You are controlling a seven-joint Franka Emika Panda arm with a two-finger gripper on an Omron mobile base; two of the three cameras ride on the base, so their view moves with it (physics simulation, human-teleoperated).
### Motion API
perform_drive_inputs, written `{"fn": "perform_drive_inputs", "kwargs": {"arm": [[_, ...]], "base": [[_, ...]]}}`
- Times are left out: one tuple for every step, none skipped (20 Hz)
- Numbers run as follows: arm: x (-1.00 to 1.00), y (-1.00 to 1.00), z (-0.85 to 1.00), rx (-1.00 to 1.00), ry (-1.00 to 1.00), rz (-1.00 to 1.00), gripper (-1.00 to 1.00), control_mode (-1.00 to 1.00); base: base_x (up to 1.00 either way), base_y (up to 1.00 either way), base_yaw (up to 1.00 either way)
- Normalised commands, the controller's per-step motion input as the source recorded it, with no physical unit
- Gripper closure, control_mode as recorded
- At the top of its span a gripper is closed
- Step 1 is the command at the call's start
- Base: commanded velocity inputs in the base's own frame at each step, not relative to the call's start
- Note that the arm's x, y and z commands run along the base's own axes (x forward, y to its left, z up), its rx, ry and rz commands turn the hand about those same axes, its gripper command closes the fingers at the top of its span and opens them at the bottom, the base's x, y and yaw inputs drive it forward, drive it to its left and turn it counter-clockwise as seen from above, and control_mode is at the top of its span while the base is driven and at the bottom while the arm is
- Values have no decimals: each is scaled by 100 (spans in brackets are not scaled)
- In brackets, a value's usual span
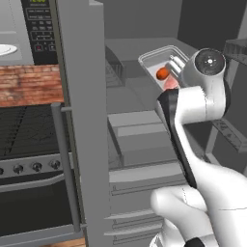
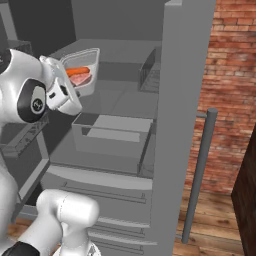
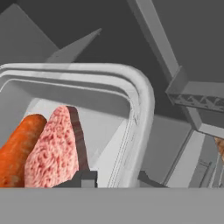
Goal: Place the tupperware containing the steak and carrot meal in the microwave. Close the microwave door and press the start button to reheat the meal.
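Your end effector (image 3: 113,178) grips the tupperware (image 3: 131,113) by its rim, one fingertip (image 3: 85,178) inside, one outside. The tub hangs tilted in the air before the open fridge (image 2: 125,130), above its shelves. Carrot (image 3: 19,151) and steak (image 3: 52,151) lie inside, touching. The microwave (image 1: 29,29) sits upper left, above the stove (image 1: 29,169).

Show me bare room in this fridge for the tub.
Bare shelf lies between the drawer box in front and the wire rack at the back. The tupperware in the hand crowds the left.
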Motion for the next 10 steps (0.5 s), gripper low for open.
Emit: {"fn": "perform_drive_inputs", "kwargs": {"arm": [[-79, -17, -13, 13, 26, 0, 100, -100], [-76, -28, -1, 18, 23, 0, 100, -100], [-71, -27, -2, 19, 20, 0, 100, -100], [-67, -27, 0, 19, 15, 0, 100, -100], [-63, -30, 0, 18, 13, 0, 100, -100], [-56, -17, 0, 6, 12, 0, 100, -100], [-44, -8, 0, 1, 11, 0, 100, -100], [-39, -8, 0, 2, 9, 0, 100, -100], [-37, -5, -2, 2, 4, 0, 100, -100], [-29, 0, -14, 0, 0, 0, 100, -100]], "base": [[0, 0, 0], [0, 0, 0], [0, 0, 0], [0, 0, 0], [0, 0, 0], [0, 0, 0], [0, 0, 0], [0, 0, 0], [0, 0, 0], [0, 0, 0]]}}
